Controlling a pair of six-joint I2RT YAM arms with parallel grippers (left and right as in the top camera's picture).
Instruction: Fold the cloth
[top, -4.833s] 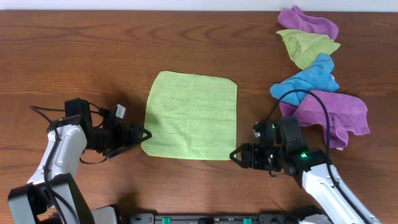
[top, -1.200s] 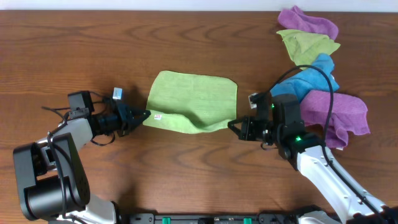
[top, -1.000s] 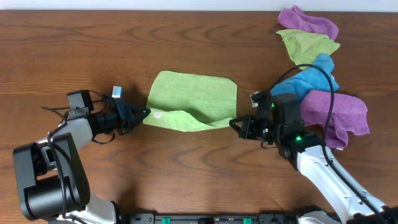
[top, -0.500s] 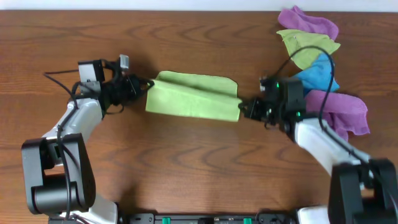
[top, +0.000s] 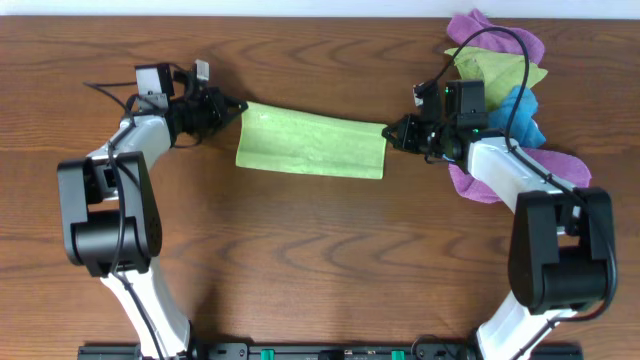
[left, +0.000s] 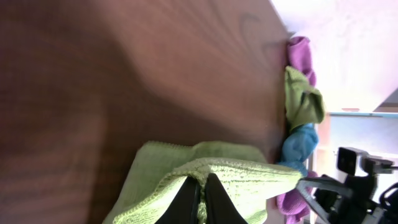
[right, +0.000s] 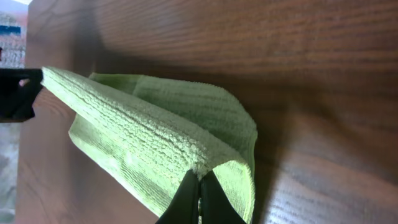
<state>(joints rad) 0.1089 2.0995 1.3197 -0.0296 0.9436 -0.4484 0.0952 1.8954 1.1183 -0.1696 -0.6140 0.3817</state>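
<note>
The lime-green cloth (top: 311, 142) lies doubled over in a long strip across the far middle of the table. My left gripper (top: 240, 109) is shut on the strip's far left corner, and its black fingers (left: 186, 198) pinch the cloth's (left: 249, 180) free edge in the left wrist view. At the far right corner my right gripper (top: 390, 133) is shut on the cloth (right: 149, 140), the top layer draped over the lower one. Both held corners sit over the cloth's far edge.
A pile of cloths sits at the far right: purple (top: 500, 30), olive-green (top: 500, 68), blue (top: 520, 108) and another purple (top: 520, 172). My right arm reaches across this pile. The table's far edge (top: 300, 18) runs well beyond both grippers.
Both grippers have carried the near corners of the cloth away from me over its far half. The flat square has become a doubled strip at the far side.
</note>
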